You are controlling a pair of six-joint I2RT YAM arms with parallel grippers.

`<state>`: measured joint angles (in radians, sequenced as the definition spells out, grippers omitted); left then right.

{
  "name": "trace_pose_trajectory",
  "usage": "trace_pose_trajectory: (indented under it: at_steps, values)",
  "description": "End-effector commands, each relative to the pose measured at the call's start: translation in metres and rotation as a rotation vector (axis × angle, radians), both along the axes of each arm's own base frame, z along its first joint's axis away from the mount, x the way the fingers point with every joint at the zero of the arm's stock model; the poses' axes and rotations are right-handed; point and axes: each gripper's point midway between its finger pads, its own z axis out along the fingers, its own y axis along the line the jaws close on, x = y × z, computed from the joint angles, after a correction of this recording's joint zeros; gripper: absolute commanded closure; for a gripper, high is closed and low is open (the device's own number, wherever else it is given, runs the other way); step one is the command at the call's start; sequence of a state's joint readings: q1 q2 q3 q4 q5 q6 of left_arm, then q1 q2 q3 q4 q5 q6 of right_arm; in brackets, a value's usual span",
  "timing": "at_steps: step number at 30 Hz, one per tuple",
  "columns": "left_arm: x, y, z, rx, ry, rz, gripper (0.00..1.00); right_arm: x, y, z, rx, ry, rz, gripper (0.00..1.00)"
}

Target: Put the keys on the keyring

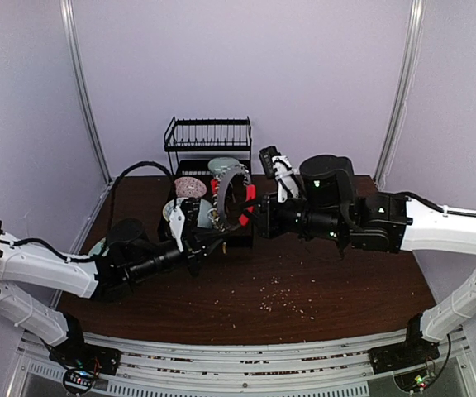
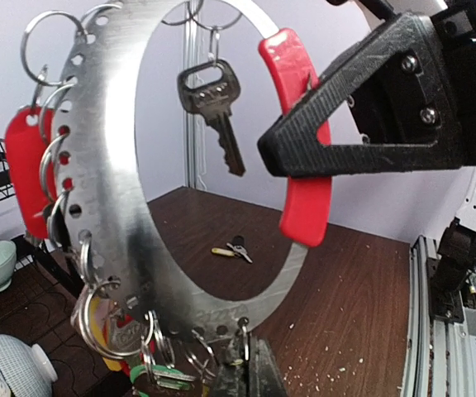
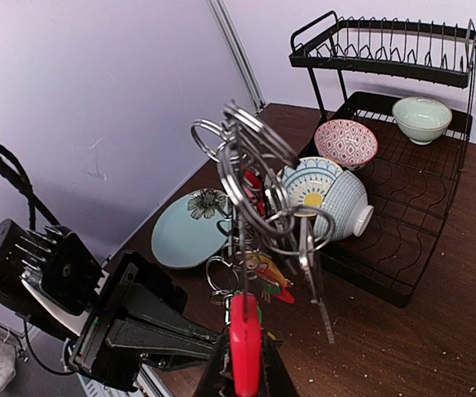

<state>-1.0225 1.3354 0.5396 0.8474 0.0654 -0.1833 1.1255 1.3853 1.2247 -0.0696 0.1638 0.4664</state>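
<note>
My left gripper point(image 2: 248, 374) is mostly cut off by the bottom edge of its wrist view, so I can barely see where it meets the keyring point(image 2: 114, 207), whose top runs off the frame. The loose keys point(image 2: 233, 249) on the table point(image 2: 354, 298) are too small to tell apart. My right gripper point(image 3: 245, 379) is cropped too, hiding the lower end of the red clip point(image 3: 245, 339).

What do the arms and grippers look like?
The left arm and the right arm have white shells with black joints and wrists. A black cable loops above the left one. The right gripper's fingers are black, wedge-shaped, rough plastic with screws.
</note>
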Motion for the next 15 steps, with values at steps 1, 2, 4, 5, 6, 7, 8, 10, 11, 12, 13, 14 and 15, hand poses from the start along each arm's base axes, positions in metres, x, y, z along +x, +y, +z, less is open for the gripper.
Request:
trace_pose_trajectory:
  at_steps: [1, 2, 4, 5, 6, 7, 8, 10, 11, 12, 13, 14, 15]
  values:
    - [-0.004, 0.005, -0.001, 0.136, -0.007, 0.004, 1.00, 0.025, -0.039, -0.004, -0.143, -0.036, -0.117, 0.87]
    - [-0.003, 0.007, -0.004, 0.182, -0.016, 0.018, 1.00, 0.024, -0.044, -0.009, -0.158, -0.024, -0.114, 0.78]
    - [0.000, 0.012, -0.012, 0.288, -0.022, 0.044, 1.00, 0.020, -0.053, -0.017, -0.176, -0.003, -0.108, 0.62]
    - [0.000, 0.013, -0.018, 0.347, -0.020, 0.052, 1.00, 0.018, -0.058, -0.020, -0.183, 0.006, -0.108, 0.57]
    - [0.001, 0.014, -0.020, 0.396, -0.021, 0.070, 1.00, 0.015, -0.065, -0.018, -0.179, 0.009, -0.113, 0.54]
    - [0.000, 0.013, -0.020, 0.439, -0.018, 0.072, 1.00, 0.014, -0.071, -0.016, -0.181, 0.010, -0.118, 0.51]
    - [-0.001, 0.014, -0.022, 0.480, -0.010, 0.075, 1.00, 0.012, -0.077, -0.014, -0.183, 0.006, -0.118, 0.49]
    - [-0.006, 0.013, -0.022, 0.533, -0.004, 0.058, 1.00, 0.005, -0.083, -0.006, -0.189, -0.025, -0.085, 0.48]
    - [-0.009, 0.013, -0.018, 0.548, -0.009, 0.046, 1.00, -0.001, -0.082, -0.001, -0.181, -0.051, -0.043, 0.49]
    - [-0.012, 0.013, -0.016, 0.570, -0.011, 0.033, 1.00, -0.010, -0.077, 0.004, -0.173, -0.085, 0.030, 0.51]
    - [-0.017, 0.013, -0.014, 0.600, -0.011, 0.013, 1.00, -0.023, -0.069, 0.007, -0.160, -0.125, 0.133, 0.53]
    - [-0.023, 0.011, -0.013, 0.629, -0.027, -0.017, 1.00, -0.044, -0.057, 0.005, -0.142, -0.156, 0.281, 0.56]
    - [-0.028, 0.010, -0.014, 0.653, -0.034, -0.036, 1.00, -0.055, -0.052, 0.012, -0.127, -0.220, 0.364, 0.59]
